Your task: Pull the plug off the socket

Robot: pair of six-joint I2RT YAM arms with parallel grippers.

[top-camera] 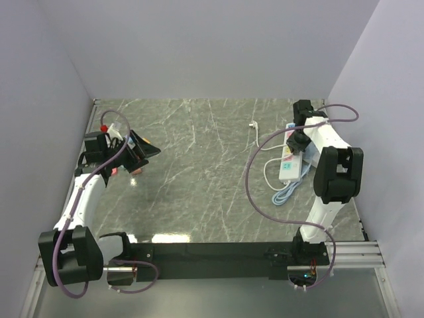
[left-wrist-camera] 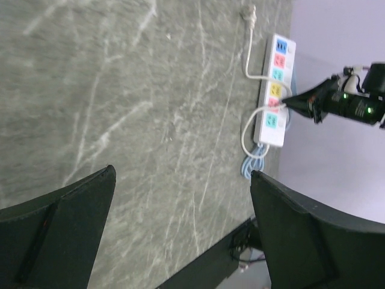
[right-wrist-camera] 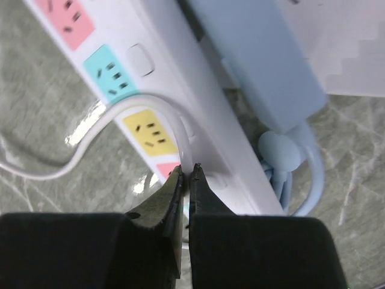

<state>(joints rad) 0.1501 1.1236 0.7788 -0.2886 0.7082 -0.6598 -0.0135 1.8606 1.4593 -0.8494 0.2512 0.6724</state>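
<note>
White cord (right-wrist-camera: 150, 98) arcs over the socket (right-wrist-camera: 180, 66), the long power strip lying at the far right of the table (top-camera: 199, 165) close to the wall. The cord runs down into the right gripper (right-wrist-camera: 187, 174), whose fingers are pressed together, nipping it just above a pink outlet. The plug itself lies on the table, left of the strip. Over the table's left side hangs the left gripper (left-wrist-camera: 181, 174), spread wide, touching nothing.

Glossy white plastic socket (right-wrist-camera: 174, 66) on polished stone-look table (top-camera: 199, 172) (matt black right claw (right-wrist-camera: 187, 171))
</note>
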